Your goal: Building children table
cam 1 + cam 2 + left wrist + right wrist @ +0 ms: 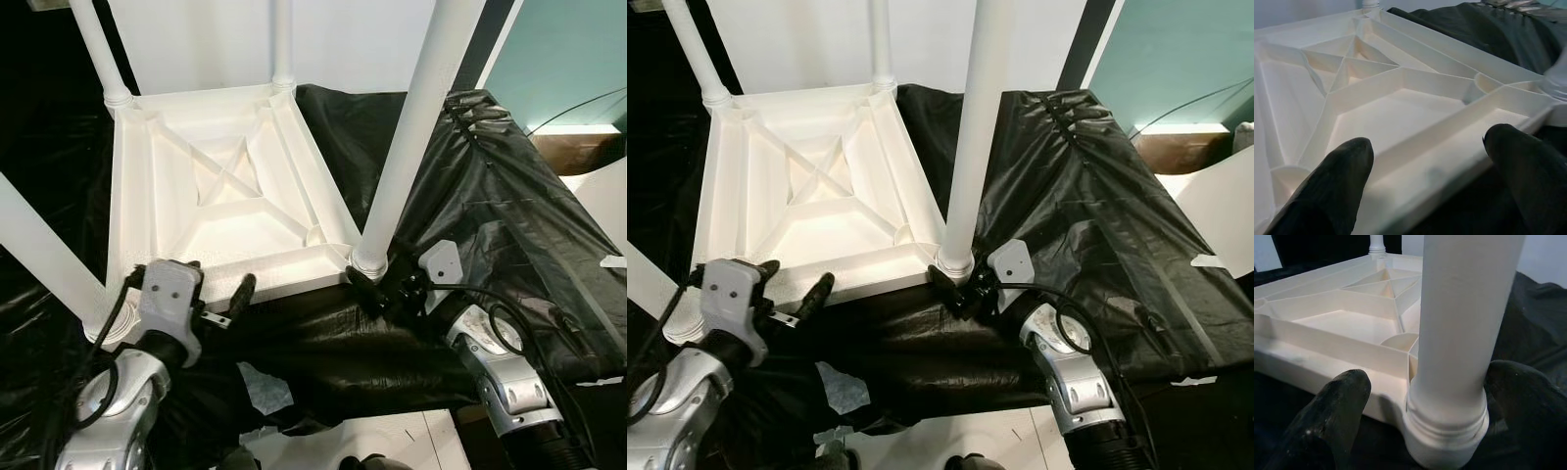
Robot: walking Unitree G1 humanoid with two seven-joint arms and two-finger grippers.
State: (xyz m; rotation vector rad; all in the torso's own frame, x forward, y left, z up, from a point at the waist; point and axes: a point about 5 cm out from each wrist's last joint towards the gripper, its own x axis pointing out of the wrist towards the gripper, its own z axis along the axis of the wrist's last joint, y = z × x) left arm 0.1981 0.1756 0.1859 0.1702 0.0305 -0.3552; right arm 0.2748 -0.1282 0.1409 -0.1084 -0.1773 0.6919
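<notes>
A white plastic children's table (284, 275) lies upside down on a black sheet, ribbed underside up, with four white legs standing up from its corners. My right gripper (388, 290) is at the base of the near right leg (411, 137). In the right wrist view that leg (1464, 323) stands between the two black fingers (1327, 421), which are open on either side of its collar. My left gripper (196, 286) is at the table's near edge, close to the near left leg (49, 255). It is open, its fingertips (1337, 181) spread over the rim (1449, 156).
Black plastic sheeting (490, 196) covers the surface under and to the right of the table. A teal panel (558, 59) and a brown box (578, 152) stand at the right. White floor (392, 441) lies below the near edge and a white wall (196, 39) stands behind.
</notes>
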